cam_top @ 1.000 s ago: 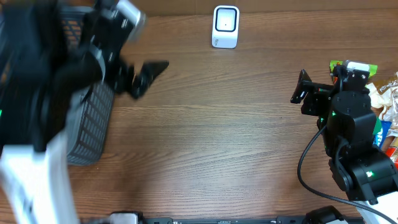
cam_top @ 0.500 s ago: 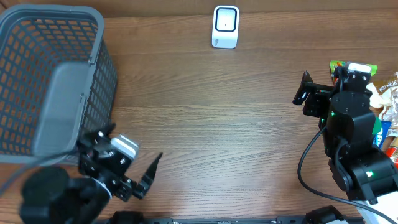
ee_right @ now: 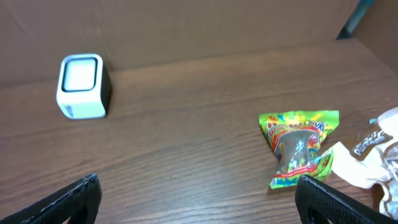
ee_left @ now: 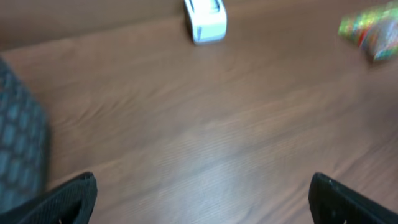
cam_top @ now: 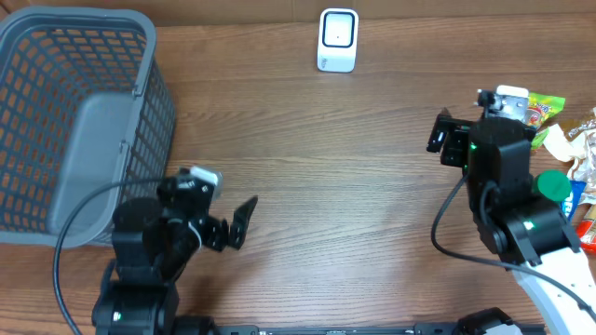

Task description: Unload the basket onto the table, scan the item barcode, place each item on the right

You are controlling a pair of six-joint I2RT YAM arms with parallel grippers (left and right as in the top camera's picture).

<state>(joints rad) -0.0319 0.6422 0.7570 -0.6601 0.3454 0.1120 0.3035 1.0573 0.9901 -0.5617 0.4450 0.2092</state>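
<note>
The white barcode scanner point(cam_top: 336, 39) stands at the table's far edge, also seen in the left wrist view point(ee_left: 205, 22) and the right wrist view point(ee_right: 83, 86). A green and yellow snack bag item point(ee_right: 298, 146) lies flat on the wood at the right point(cam_top: 545, 105), small and blurred in the left wrist view point(ee_left: 370, 28). My right gripper point(cam_top: 443, 138) hovers open just left of it; in its wrist view point(ee_right: 199, 202) the bag's lower edge is next to the right finger. My left gripper point(cam_top: 233, 226) is open over bare wood at the front left point(ee_left: 202, 205), holding nothing.
A grey mesh basket point(cam_top: 56, 56) fills the far left, its wall showing in the left wrist view point(ee_left: 18, 149). Several more wrapped items point(cam_top: 577, 149) are piled at the right edge, with a white wrapper point(ee_right: 373, 155) beside the snack bag.
My left arm swung from over the basket down to the front left and then sank slightly towards the middle. The right arm shifted a little left and away, uncovering the snack bag.
</note>
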